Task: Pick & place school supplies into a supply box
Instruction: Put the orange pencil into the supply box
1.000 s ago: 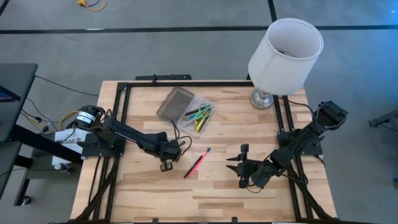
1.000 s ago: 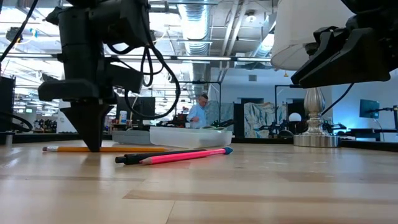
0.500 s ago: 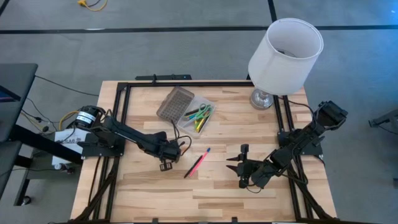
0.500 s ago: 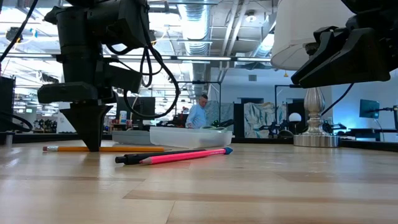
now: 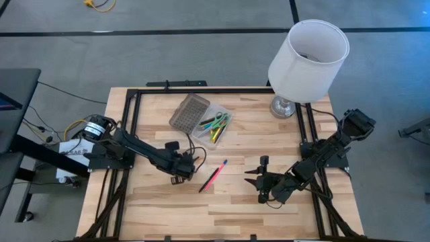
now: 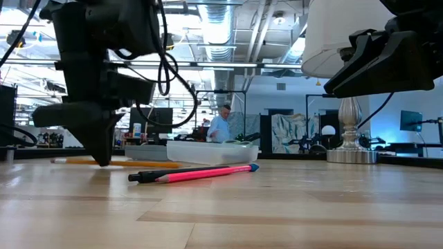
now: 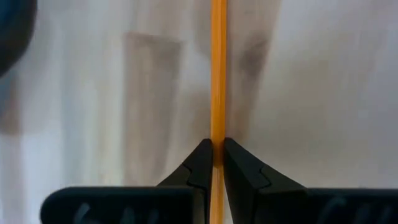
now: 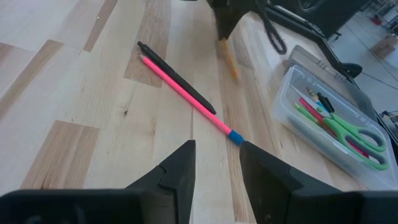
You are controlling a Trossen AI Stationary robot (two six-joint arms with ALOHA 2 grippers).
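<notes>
- Left gripper [image 7: 212,155]: frame centre, jaws clamped on pencil [image 7: 218,74]; its lower end cut off.
- Right gripper [image 8: 214,163]: lower frame, jaws apart, empty.
- Box [image 5: 213,126]: contents partly indistinct.

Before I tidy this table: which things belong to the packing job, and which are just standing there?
Job:
thin yellow pencil, pinched in the left claw
pink pen and dark pen, lying side by side
clear plastic supply box holding green-handled scissors
grey grid-textured lid

Bystanders:
white-shaded table lamp
</notes>
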